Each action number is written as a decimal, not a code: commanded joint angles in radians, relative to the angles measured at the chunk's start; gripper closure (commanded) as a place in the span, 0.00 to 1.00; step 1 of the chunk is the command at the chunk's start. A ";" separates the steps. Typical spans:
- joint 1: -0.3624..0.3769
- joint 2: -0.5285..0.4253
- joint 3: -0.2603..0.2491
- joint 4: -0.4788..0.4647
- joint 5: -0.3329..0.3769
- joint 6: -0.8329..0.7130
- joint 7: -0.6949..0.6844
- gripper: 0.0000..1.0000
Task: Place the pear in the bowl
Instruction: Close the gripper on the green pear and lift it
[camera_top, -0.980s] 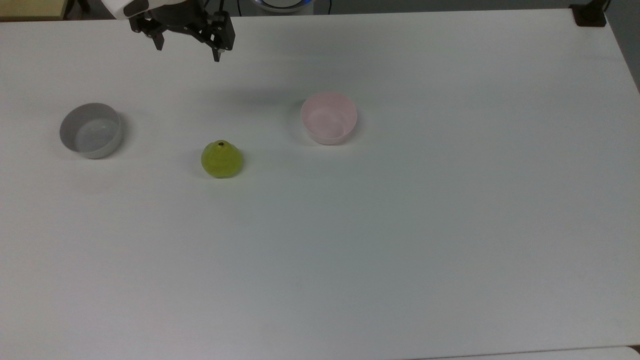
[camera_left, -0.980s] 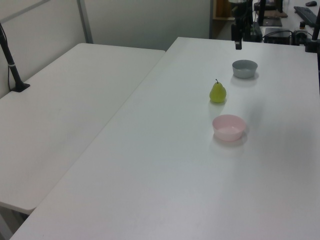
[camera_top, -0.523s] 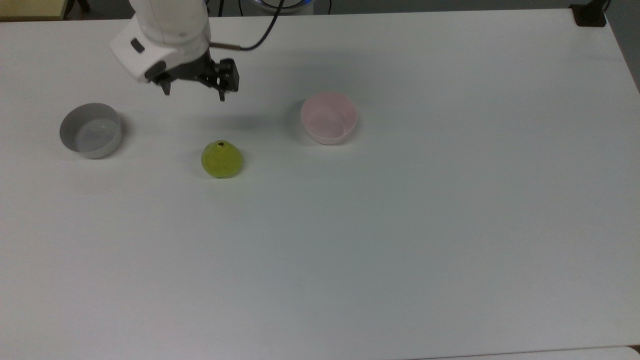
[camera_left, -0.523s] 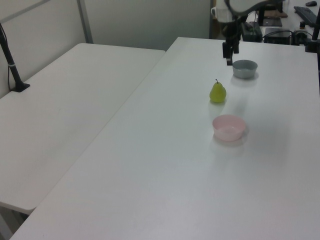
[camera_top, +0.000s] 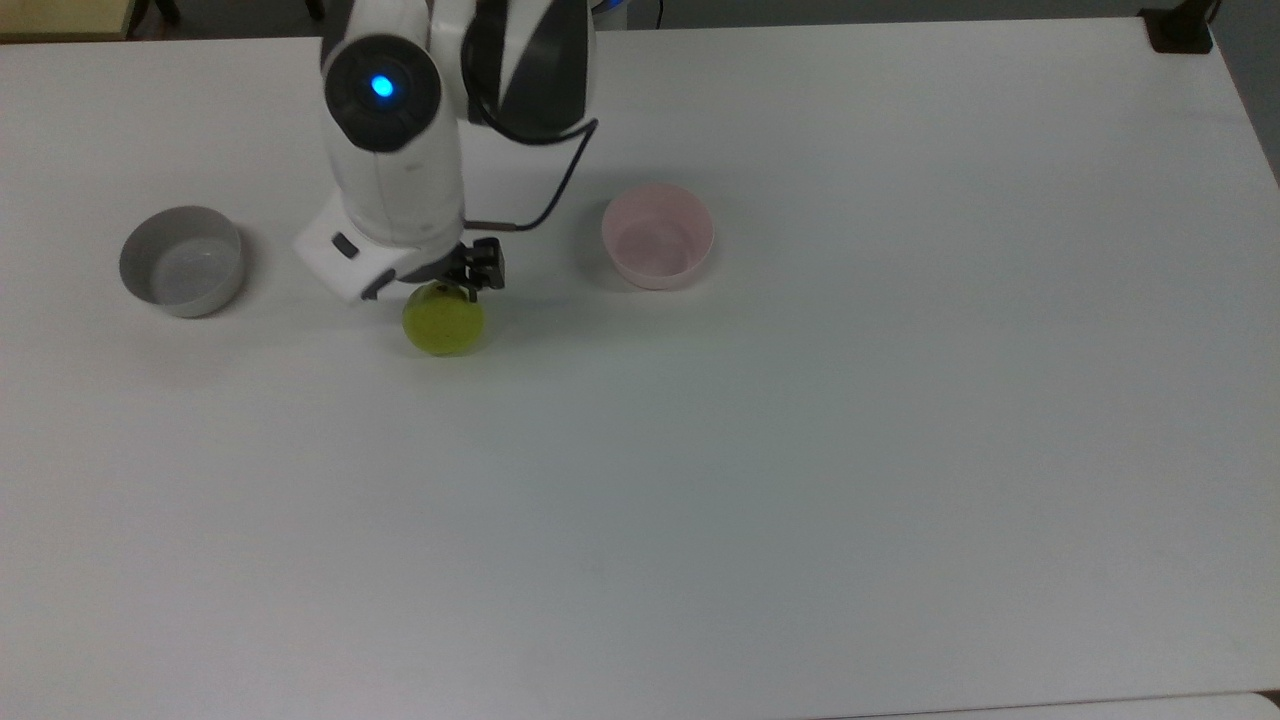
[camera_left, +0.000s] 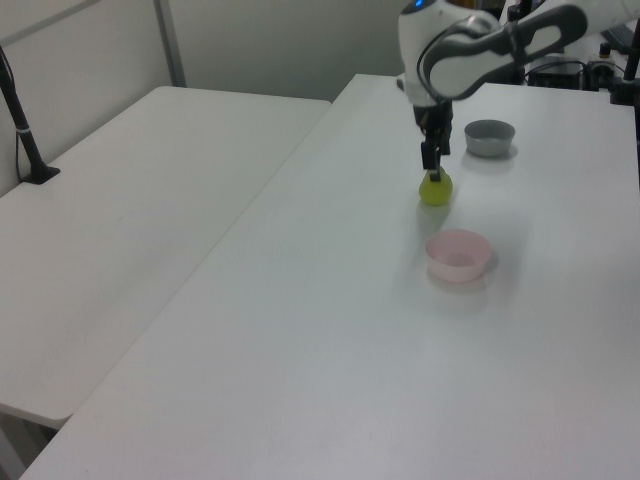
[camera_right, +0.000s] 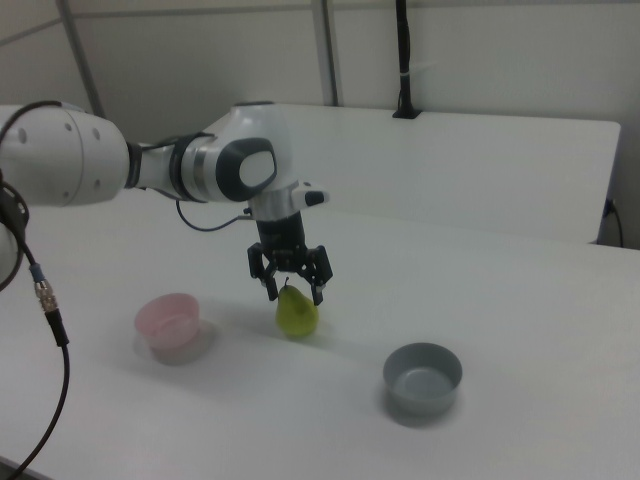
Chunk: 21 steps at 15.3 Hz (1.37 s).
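Observation:
The yellow-green pear (camera_top: 444, 325) (camera_left: 436, 189) (camera_right: 297, 314) stands upright on the white table (camera_top: 800, 450). My gripper (camera_right: 293, 293) (camera_top: 445, 288) (camera_left: 433, 170) hangs open just over the pear's top, one finger on each side of its stem, gripping nothing. The pale pink bowl (camera_top: 657, 235) (camera_left: 458, 254) (camera_right: 167, 321) is empty; it sits to the right of the pear in the top view and to the right view's left.
A grey straight-sided bowl (camera_top: 182, 260) (camera_left: 490, 137) (camera_right: 423, 378) sits at the top view's left, empty. My white arm (camera_top: 395, 150) reaches in from the table's far edge above the pear. A second white table (camera_left: 130, 210) stands alongside.
The arm has come forward and down from the table's far edge until the open gripper is over the pear's top. Pear and bowls have not moved.

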 joint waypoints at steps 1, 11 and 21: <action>0.045 0.037 -0.017 0.000 0.003 0.042 -0.021 0.00; 0.034 0.016 -0.017 -0.003 -0.044 0.027 -0.059 0.79; 0.100 -0.168 -0.017 0.015 0.036 -0.091 -0.048 0.79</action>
